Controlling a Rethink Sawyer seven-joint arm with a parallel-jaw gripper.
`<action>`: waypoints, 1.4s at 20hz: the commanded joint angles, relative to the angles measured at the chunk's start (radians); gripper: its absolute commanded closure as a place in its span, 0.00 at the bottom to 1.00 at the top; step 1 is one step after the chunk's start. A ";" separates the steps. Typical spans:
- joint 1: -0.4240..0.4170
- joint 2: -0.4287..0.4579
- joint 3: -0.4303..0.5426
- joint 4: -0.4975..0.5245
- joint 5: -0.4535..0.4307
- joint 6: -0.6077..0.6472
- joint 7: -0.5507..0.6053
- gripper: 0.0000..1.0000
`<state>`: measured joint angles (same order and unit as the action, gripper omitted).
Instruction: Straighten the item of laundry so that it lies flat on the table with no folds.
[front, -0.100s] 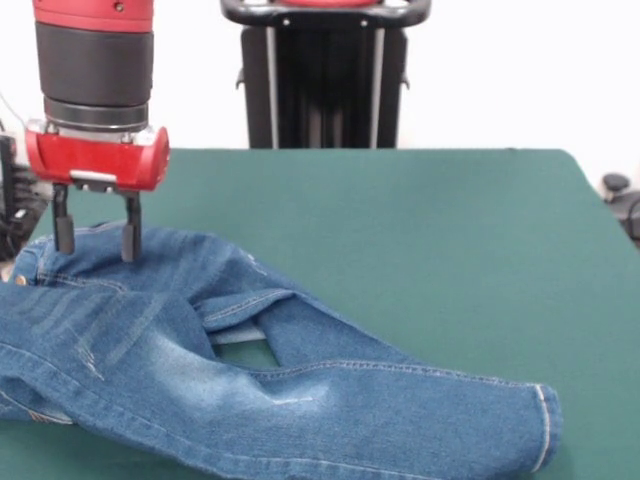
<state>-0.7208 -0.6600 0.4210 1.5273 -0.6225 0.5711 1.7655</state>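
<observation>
The item of laundry (250, 390), a small pair of blue denim jeans with pale faded patches, lies rumpled on the dark green table (430, 240), across the lower left of the front view. One leg runs out to the right and ends in a hem (543, 425); the other is folded over near the middle. My gripper (97, 243) hangs from the red and black arm at the upper left. Its two dark fingers (130, 232) are spread apart over the waistband corner, with nothing held between them. Whether the tips touch the cloth is unclear.
A black pedestal (325, 75) stands behind the table's far edge. Dark equipment (622, 200) shows past the table's right side.
</observation>
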 joint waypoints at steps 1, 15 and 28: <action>0.066 0.037 -0.034 0.158 -0.009 0.001 0.056 0.00; 0.113 0.067 -0.070 0.192 0.015 -0.039 0.115 0.00; 0.157 0.094 -0.118 0.226 0.026 -0.136 0.176 0.00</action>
<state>-0.6282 -0.6578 0.3248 1.6379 -0.6228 0.5082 1.7657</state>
